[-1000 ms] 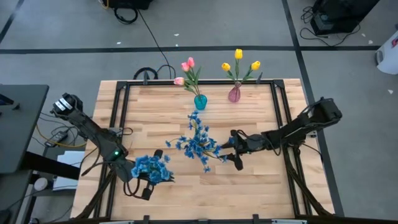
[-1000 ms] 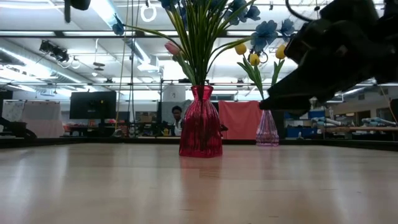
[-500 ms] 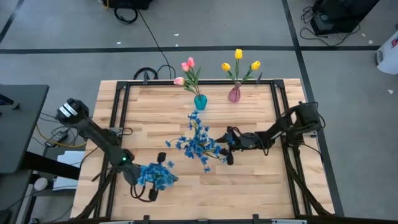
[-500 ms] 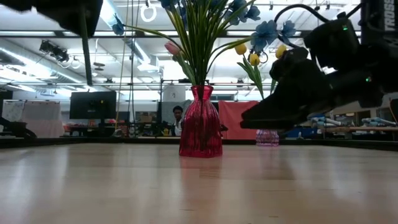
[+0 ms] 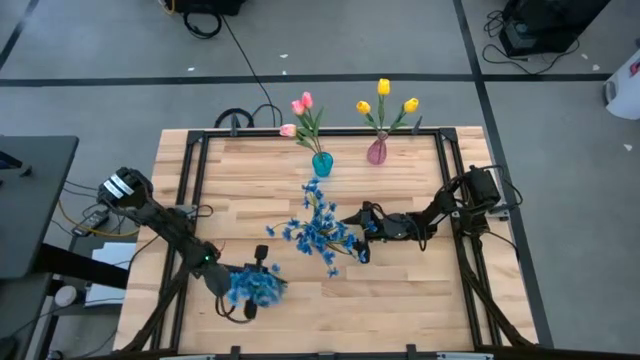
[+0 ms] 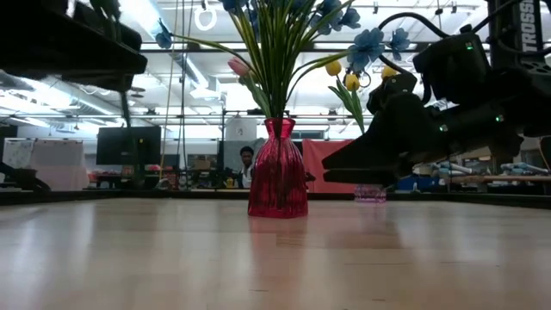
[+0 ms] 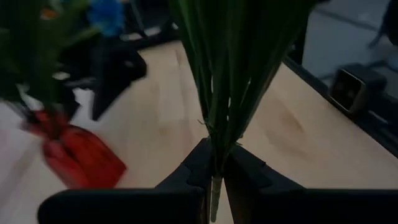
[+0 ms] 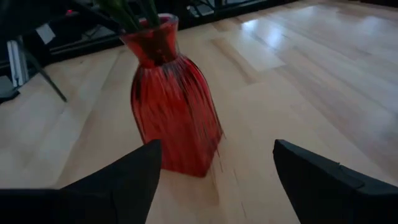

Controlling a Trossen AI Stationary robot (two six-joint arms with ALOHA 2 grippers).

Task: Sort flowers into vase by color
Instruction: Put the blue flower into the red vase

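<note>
A red vase (image 8: 174, 118) stands upright at mid-table with blue sprays (image 5: 318, 230) in it. My right gripper (image 8: 214, 186) is open just right of the vase, one finger on either side of its base, and touches nothing. It also shows in the high view (image 5: 356, 236). Near the front left, my left gripper (image 5: 248, 300) is shut on another blue spray (image 5: 255, 288). Pink tulips stand in a teal vase (image 5: 321, 163) and yellow tulips in a pink vase (image 5: 377, 152), both at the far edge. My left gripper pinches the spray's bunched green stems (image 7: 216, 163) between its two fingers, close to their cut end (image 7: 214, 202), which pokes out past the fingers. The fingers lie across the stems. The stems rise away from the fingers, and the spray hangs clear of the table.
A black frame (image 5: 200, 160) runs around the wooden tabletop. Bare wood lies at the front centre and front right (image 5: 400, 300). In the low view, the room beyond holds monitors and a person (image 6: 246, 164) far behind the red vase.
My left gripper has come down and a little toward the near edge with the blue spray still held. My right gripper has dropped lower and moved toward the table's left, up to the red vase.
</note>
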